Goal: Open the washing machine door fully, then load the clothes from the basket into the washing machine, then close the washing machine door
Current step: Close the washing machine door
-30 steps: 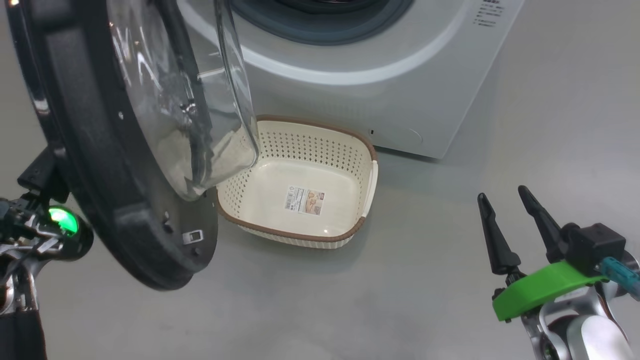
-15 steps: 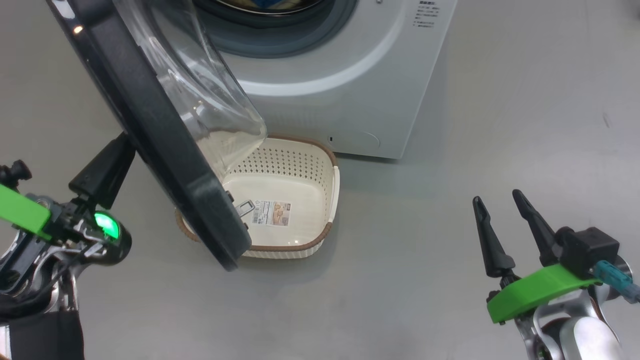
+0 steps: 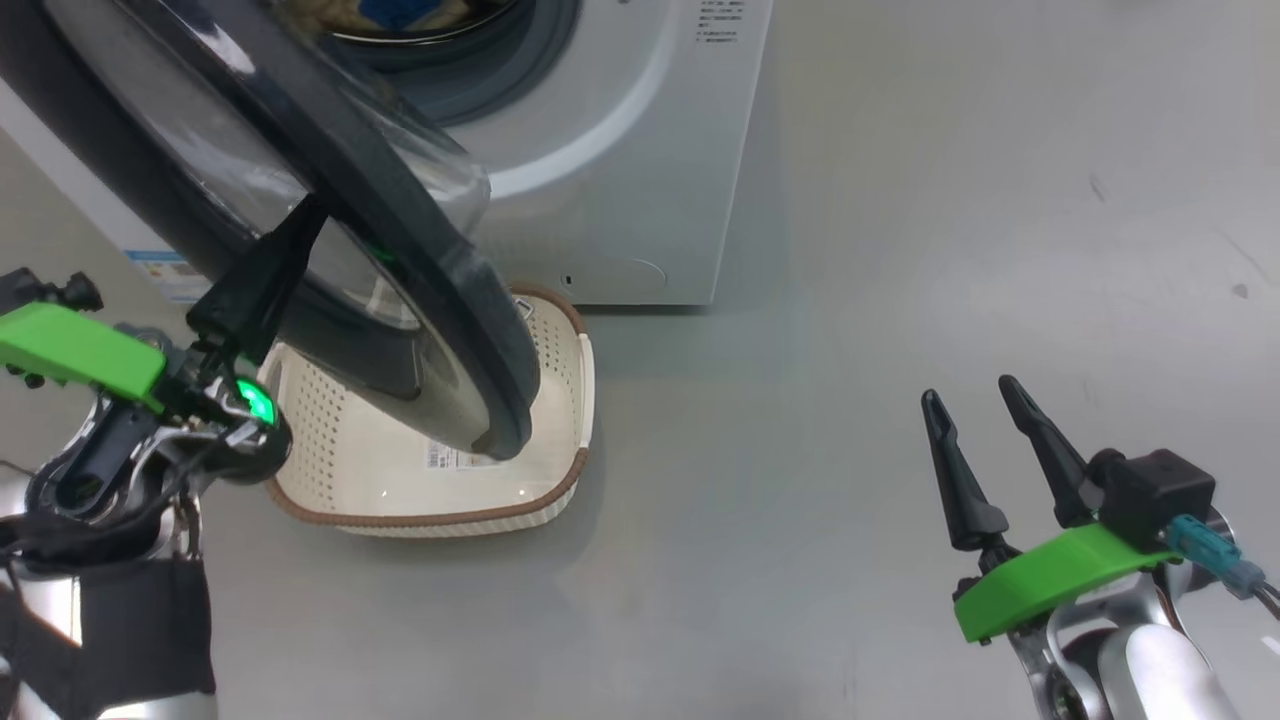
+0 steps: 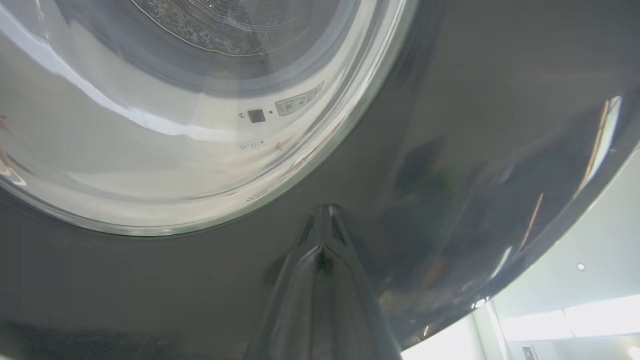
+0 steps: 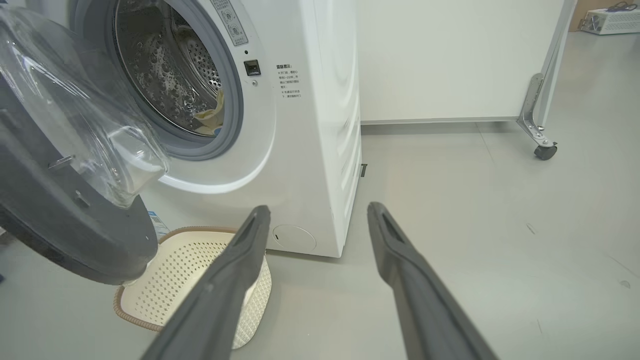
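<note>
At left, the left gripper [image 4: 324, 215], fingers together, touches the washing machine door [image 3: 450, 290]; at right, the right gripper [image 3: 968, 392] gapes empty.

My right fingers [image 5: 225, 285] look like matt dark plastic. The washing machine door [image 3: 470, 300], at ten o'clock, has a glossy black rim and smooth clear glass. The basket [image 3: 450, 518], between eight and nine o'clock, is perforated cream plastic. The drum [image 5: 165, 75] is shiny dimpled steel, and the floor [image 3: 850, 300] is smooth matt grey.

The left gripper [image 4: 325, 212], long dark fingers pressed together, is touching the large round washing machine door [image 4: 450, 150] on its glossy black rim, beside the bulging clear glass bowl [image 4: 150, 125].
</note>
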Controlling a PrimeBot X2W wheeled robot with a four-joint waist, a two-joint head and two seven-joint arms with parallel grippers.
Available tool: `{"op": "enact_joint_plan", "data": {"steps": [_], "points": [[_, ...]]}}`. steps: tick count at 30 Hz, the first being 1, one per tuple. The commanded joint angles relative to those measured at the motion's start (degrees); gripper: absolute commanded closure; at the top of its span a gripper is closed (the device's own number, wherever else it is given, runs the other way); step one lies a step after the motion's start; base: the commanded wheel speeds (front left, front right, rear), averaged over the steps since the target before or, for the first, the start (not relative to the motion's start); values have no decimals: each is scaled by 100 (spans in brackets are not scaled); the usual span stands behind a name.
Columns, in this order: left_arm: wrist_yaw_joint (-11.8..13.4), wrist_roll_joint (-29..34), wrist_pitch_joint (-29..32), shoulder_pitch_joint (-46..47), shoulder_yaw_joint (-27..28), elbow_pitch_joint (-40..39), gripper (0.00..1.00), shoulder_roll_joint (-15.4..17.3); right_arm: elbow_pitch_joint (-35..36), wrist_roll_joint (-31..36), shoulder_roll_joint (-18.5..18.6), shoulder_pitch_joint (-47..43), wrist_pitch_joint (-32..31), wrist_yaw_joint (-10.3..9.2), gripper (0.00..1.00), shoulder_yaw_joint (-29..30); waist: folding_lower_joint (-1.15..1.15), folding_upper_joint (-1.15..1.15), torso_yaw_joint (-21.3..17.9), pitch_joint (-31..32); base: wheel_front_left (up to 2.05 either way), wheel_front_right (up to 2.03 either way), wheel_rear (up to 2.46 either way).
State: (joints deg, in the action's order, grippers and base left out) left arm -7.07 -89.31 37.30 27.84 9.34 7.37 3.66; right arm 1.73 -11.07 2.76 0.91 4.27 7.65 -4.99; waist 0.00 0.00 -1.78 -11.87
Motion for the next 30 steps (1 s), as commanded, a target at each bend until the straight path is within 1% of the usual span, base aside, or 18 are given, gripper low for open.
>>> {"op": "enact_joint_plan", "data": {"steps": [1,5,16,22,30], "points": [[-42,61,-78,327,108,-119,100,85,137,-42,12,223,81,-16,0,-144,0,0,-140,-29,0,0,0],[-42,109,-289,593,5,191,100,43,55,-73,12,254,138,-16,0,-170,0,0,-345,-42,0,0,0],[-42,-11,-611,1165,-207,774,100,-28,12,-90,12,321,170,-16,0,-161,0,0,-610,-143,0,0,0],[-42,-8,-603,1181,-253,699,100,-21,-37,-136,12,361,234,-16,0,-115,0,0,-644,-206,0,0,0],[-42,-75,-638,845,-256,450,100,-33,-105,-135,12,387,288,-16,0,-4,0,0,-507,-182,0,0,0]]}}
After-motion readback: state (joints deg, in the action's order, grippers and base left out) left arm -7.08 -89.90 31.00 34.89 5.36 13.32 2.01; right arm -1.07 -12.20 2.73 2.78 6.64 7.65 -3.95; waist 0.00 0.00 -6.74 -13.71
